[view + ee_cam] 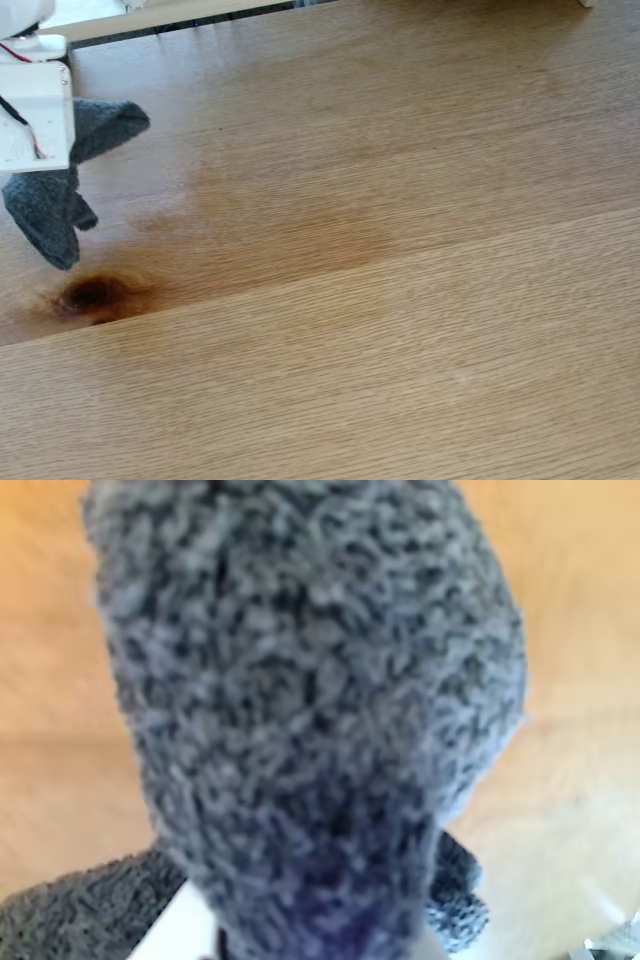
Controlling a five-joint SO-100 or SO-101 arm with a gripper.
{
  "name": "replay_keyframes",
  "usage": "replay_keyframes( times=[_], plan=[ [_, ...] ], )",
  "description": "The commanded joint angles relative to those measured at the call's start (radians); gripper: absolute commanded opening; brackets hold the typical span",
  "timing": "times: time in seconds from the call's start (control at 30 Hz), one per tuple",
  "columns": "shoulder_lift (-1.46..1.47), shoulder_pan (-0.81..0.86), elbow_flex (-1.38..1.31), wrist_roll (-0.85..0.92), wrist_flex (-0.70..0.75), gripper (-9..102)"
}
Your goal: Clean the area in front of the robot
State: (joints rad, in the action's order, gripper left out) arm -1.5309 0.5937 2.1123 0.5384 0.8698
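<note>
- Light-oak wood-grain tabletop of wide planks (pixel 420 330): the area to be cleaned. It spans the fixed view from the near edge to the far edge; in the wrist view it shows as blurred orange wood on both sides (pixel 50 730).
- Dark brown knot (pixel 92 294): at the left of the fixed view, near side, just below the lower cloth tip.
- Darker stained patch (pixel 280 225): a dull brown band running right from the knot across the middle plank.
- White plastic arm of blocky segments with thin red and black wires (pixel 35 125): enters at the far left of the fixed view.
- Gripper (pixel 80 175): holding a loose grey fuzzy cloth (pixel 310 700). One cloth tip points right, the other points down toward the knot, and the fingers clamp the cloth.
- Contact: cannot tell whether the lower tip touches the wood.
- Step in hand, judged: wiping, starting at the left by the knot.
- Handling advice: press the lower cloth tip flat and lightly; sweep rightward along the grain over the stained patch in overlapping passes; keep the wires off the wood.
</note>
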Motion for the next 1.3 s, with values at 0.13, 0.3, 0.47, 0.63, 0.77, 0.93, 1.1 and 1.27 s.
replay_keyframes(
  times=[0.13,0.3,0.47,0.63,0.77,0.93,1.1,1.27],
  plan=[
    [0.028,0.221,-0.012,0.086,-0.052,0],
    [0.084,0.305,-0.012,0.089,-0.118,0],
    [0.095,0.328,-0.012,0.041,-0.144,21],
    [0.052,0.285,-0.012,-0.026,-0.149,38],
    [-0.012,0.201,-0.012,-0.081,-0.146,42],
    [-0.124,-0.025,-0.012,-0.236,-0.046,19],
    [-0.201,-0.316,-0.012,-0.431,0.006,0],
    [-0.264,-0.497,-0.012,-0.667,0.037,0]
  ],
)
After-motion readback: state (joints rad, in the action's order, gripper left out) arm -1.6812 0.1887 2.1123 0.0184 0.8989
